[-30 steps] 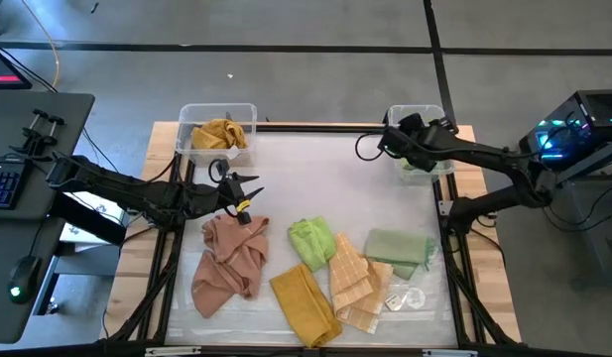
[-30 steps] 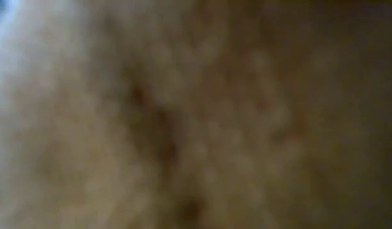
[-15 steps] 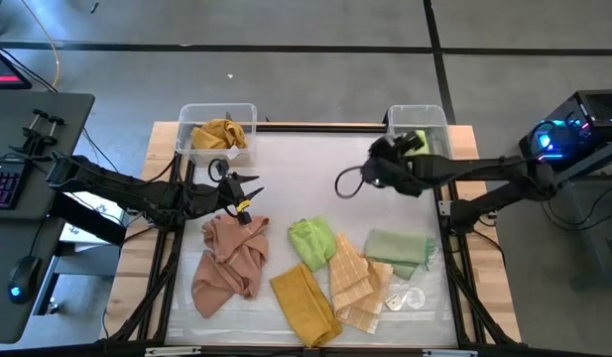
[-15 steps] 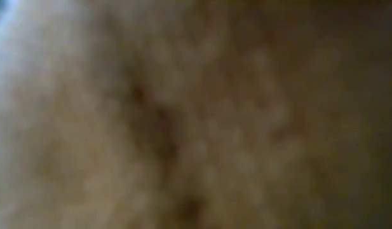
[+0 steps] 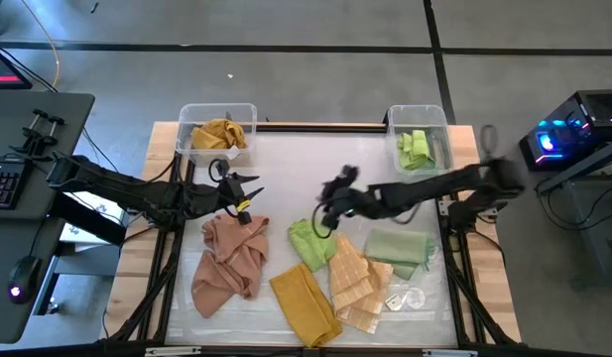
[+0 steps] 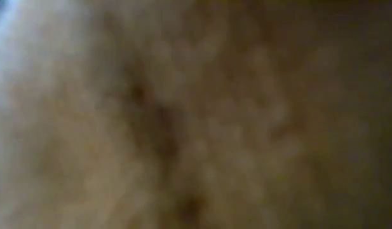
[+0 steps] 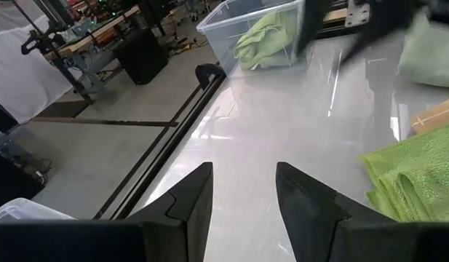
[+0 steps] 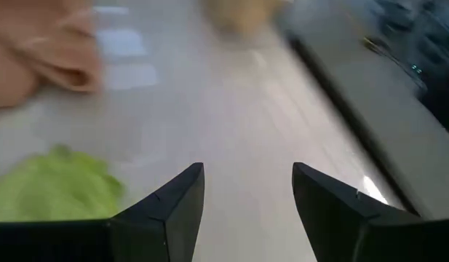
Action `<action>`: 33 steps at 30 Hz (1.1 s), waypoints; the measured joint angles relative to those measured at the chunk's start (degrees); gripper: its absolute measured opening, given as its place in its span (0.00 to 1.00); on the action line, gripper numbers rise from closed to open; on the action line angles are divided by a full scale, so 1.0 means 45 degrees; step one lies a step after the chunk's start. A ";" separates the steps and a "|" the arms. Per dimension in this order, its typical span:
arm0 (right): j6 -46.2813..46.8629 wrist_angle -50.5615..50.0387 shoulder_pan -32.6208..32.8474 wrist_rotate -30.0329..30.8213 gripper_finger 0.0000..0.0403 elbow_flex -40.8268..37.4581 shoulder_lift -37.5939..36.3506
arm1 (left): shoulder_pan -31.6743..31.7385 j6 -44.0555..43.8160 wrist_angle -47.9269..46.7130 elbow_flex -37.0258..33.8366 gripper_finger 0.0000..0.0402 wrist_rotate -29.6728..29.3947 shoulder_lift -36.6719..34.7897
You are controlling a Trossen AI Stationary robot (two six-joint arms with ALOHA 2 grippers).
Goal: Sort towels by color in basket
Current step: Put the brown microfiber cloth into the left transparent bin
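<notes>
Five towels lie flat on the table in the high view: salmon pink [image 5: 229, 256], light green [image 5: 310, 241], mustard yellow [image 5: 304, 302], pale orange checked [image 5: 355, 283] and sage green [image 5: 397, 246]. Another mustard towel [image 5: 219, 133] sits in the far left clear bin. Another light green towel [image 5: 417, 149] sits in the far right clear bin. My left gripper [image 5: 241, 198] hangs open just beyond the salmon towel's far edge. My right gripper [image 5: 325, 213] is open, blurred, just beyond the light green towel [image 8: 53, 189]. Both wrist views show an empty gap between the fingers [image 7: 242, 196], [image 8: 247, 196].
The left bin [image 5: 186, 119] and right bin [image 5: 395, 119] stand at the table's far corners. A small clear plastic piece [image 5: 405, 297] lies near the checked towel. Bare table surface lies between the bins. The low view is nearly all a brownish blur.
My right gripper has swung from the far right bin toward the table's left and near side. It now sits by the light green towel in the middle. The light green towel in that bin has come into sight behind it. My left arm has kept still.
</notes>
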 joint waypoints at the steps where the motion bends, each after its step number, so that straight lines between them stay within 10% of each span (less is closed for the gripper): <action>1: -0.0476 0.0785 0.0008 -0.0500 0.51 0.0000 0.0529 | 0.0000 0.0000 -0.0002 0.0000 0.34 -0.0002 0.0047; 12: -0.2731 1.0865 -0.0303 -0.4426 0.51 0.0000 0.4855 | 0.0102 0.0373 -0.0042 -0.0005 0.34 0.0667 0.0718; 17: -0.1961 1.1162 -0.0575 -0.4470 0.51 0.0000 0.5152 | -0.0659 0.1609 -0.3097 0.0671 0.34 0.1638 0.0721; 22: -0.1594 1.0540 -0.0636 -0.4510 0.51 0.0000 0.5162 | -0.1072 -0.1884 -0.6858 0.1569 0.34 0.5585 0.0708; 33: -0.1589 1.0370 -0.0629 -0.4533 0.51 0.0000 0.5167 | -0.2974 -0.5854 -0.6882 -0.0287 0.37 0.8304 0.1546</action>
